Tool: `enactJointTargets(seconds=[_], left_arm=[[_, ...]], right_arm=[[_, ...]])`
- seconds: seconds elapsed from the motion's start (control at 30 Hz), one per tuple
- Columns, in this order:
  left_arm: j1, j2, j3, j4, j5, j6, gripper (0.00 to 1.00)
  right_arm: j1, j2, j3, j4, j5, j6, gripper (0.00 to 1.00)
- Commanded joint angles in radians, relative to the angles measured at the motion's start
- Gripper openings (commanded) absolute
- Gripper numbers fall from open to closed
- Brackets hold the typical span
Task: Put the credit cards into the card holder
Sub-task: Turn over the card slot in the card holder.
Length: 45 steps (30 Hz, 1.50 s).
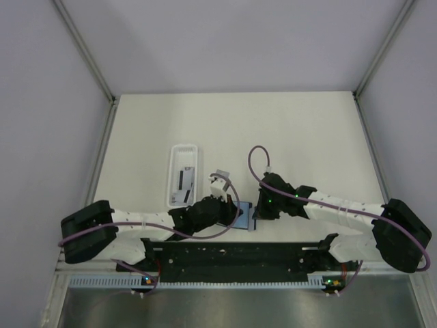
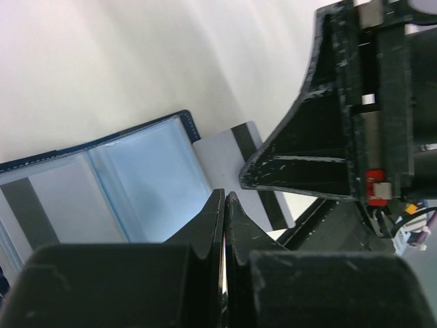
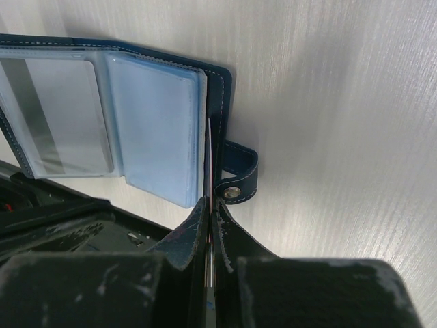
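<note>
Worktop (image 1: pixel 300 137): pale, with both arms reaching in to its near centre.

Card holder (image 3: pixel 153 123): navy folding wallet, lying open on the worktop between the two claws. Its clear, light-blue sleeves face up. The strap (image 3: pixel 239 167) with the snap stud (image 3: pixel 233 193) sticks out from the right-hand cover edge.

Right claw (image 3: pixel 210 205): fingers pressed together, pinching a credit card held on edge at the card holder's strap side, just beside the snap stud. A thin edge of the card runs down between the two fingers.

Left claw (image 2: pixel 224 198): fingers pressed together, tips meeting above the open card holder. A thin pale sliver shows between the fingers. Whether it is a card or a sleeve cannot be told.

Sleeved credit card (image 2: pixel 41 205): grey with a black stripe, seated in the sleeve furthest from the strap, as both wrist views show.

Loose credit card (image 2: pixel 222 150): grey with a black stripe, held on edge by the right claw, beside the holder's edge. Its near corner runs in under the left claw's fingertips, and its far part is covered by the right claw. Whether the left claw grips it cannot be told.

Tray (image 1: pixel 184 145): long white plastic tray, to the left of the card holder and apart from it. Tray cards (image 1: pixel 184 179) lie inside it, their number not readable from above.
</note>
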Motion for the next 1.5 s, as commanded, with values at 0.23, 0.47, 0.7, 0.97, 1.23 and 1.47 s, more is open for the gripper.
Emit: enactJointTargets(seconds=[0.23, 0.47, 0.7, 0.97, 1.23, 1.47], left_arm=[[0.048, 0.168, -0.001, 0.149, 0.126, -0.091, 0.0], [0.062, 0.216, 0.037, 0.054, 0.154, -0.091, 0.0], [0.073, 0.224, 0.108, -0.208, 0.105, -0.051, 0.0], [0.096, 0.158, 0.066, -0.282, 0.068, -0.034, 0.0], [0.121, 0.112, 0.034, -0.323, 0.055, -0.014, 0.0], [0.13, 0.089, -0.007, -0.319, 0.057, -0.023, 0.0]], right_arm=[[-0.021, -0.018, -0.03, -0.006, 0.02, -0.002, 0.0], [-0.022, -0.019, -0.033, -0.006, 0.02, -0.004, 0.0], [-0.03, -0.001, -0.039, -0.007, 0.023, -0.009, 0.0], [-0.036, 0.016, -0.047, -0.011, 0.028, -0.01, 0.0], [-0.037, 0.021, -0.048, -0.011, 0.025, -0.012, 0.0], [-0.039, 0.008, -0.051, -0.015, 0.029, -0.012, 0.0]])
